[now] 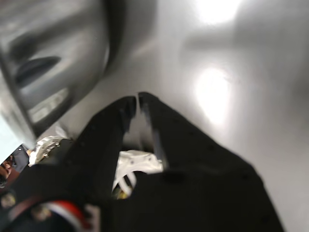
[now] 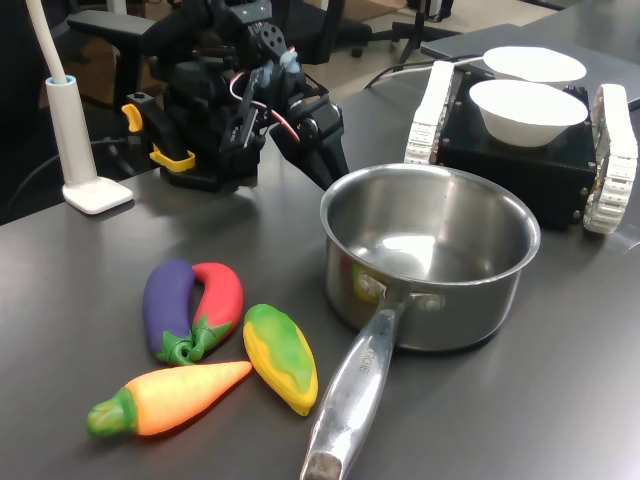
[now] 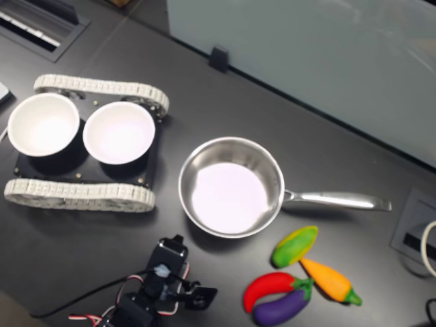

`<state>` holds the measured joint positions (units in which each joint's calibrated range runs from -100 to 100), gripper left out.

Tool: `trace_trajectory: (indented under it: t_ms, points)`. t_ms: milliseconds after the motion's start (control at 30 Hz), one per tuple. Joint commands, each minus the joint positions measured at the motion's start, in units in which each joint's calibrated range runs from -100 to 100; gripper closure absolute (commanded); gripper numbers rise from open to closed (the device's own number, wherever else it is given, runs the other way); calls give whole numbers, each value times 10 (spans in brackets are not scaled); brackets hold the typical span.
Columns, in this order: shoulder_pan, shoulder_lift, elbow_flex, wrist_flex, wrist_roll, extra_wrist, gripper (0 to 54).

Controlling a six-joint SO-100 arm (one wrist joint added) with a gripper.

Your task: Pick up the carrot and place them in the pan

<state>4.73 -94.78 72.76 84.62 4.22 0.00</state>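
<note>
The carrot (image 2: pixel 170 397) (image 3: pixel 330 281), orange with a green end, lies on the dark table beside other toy vegetables, near the tip of the pan's handle. The steel pan (image 2: pixel 440 215) (image 3: pixel 231 194) stands upright and empty, and its outer wall (image 1: pixel 48 63) fills one corner of the wrist view. My gripper (image 1: pixel 139 104) (image 2: pixel 338 172) hangs low over the table just behind the pan's left side in the first exterior view, far from the carrot. Its black fingers meet at the tips with nothing between them.
A purple eggplant toy (image 2: pixel 165 300), a red pepper toy (image 2: pixel 220 295) and a yellow-green corn-like toy (image 2: pixel 280 355) lie beside the carrot. Two white bowls (image 3: pixel 119 133) sit on a black tracked vehicle (image 3: pixel 82 194) left of the pan in the second exterior view. A white lamp base (image 2: pixel 95 192) stands by the arm.
</note>
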Motion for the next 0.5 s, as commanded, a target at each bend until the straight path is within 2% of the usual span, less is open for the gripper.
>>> trace_trajectory:
  t_ms: [0, 167, 467]
  points:
    - [33, -1, -71, 21, 6, 0, 535]
    - [79, -7, -99, 42, 15, -24, 535]
    - [90, -6, -153, 66, 16, -24, 535]
